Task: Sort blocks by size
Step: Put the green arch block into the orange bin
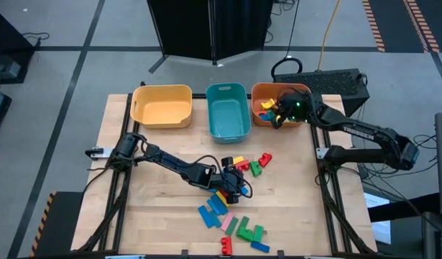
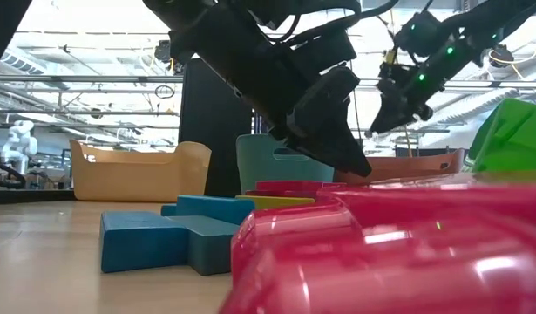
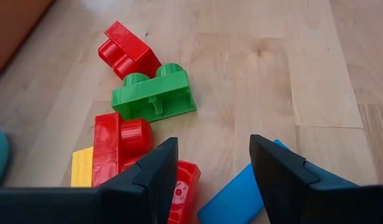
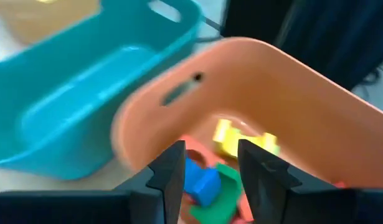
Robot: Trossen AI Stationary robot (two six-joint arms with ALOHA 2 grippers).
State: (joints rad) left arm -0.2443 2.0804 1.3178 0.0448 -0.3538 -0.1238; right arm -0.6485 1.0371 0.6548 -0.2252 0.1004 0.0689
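Blocks point(image 1: 266, 108) in orange bin point(image 1: 258, 92); teal bin point(image 1: 227, 108), yellow bin point(image 1: 162, 105) hold nothing.

Grey floor point(image 1: 62, 43) with dark lines surrounds the wooden table point(image 1: 156, 208).

Wooden table point(image 1: 163, 216) — three bins point(image 1: 228, 111) along far edge, loose blocks point(image 1: 235, 216) scattered near front

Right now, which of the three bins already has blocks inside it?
The orange bin, rightmost in the row, under the right gripper, holds blocks. The yellow bin and teal bin show bare floors.
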